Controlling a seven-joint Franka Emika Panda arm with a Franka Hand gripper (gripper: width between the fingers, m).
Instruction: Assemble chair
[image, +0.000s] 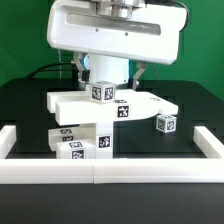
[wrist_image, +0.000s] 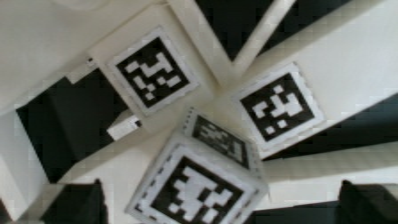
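The claw (image: 106, 78) is hanging low under the robot body (image: 115, 30), right over the half-built chair (image: 95, 120), and its jaws are standing wide apart. In the wrist view the two dark fingers (wrist_image: 75, 202) are showing at the picture's edge, one on either side of the claw (wrist_image: 217, 205). A tagged white part is lying between them and, as far as can be seen, touching neither, so the claw is gripping nothing. Three more tags are crowding that view on white faces tilted at different angles, all somewhat blurred, with black tabletop (wrist_image: 54, 120) showing in the gaps. In the exterior view a top cube (image: 103, 92) is sitting just below the claw with its tag facing the camera. The claw's fingertips are showing, but it cannot be told whether they are reaching down beside the cube. The top cube is resting on a slab (image: 75, 102) that is lying flat and stretching toward the exterior view's right, with a tag showing at its front. Under the slab, bars (image: 80, 143) are lying stacked toward the exterior view's left, showing three tags forward. A loose cube (image: 165, 123) is sitting on the tabletop (image: 30, 100) near the slab's right end, apart from the stack. A plain rail (image: 110, 170) is running along the front and up both sides.
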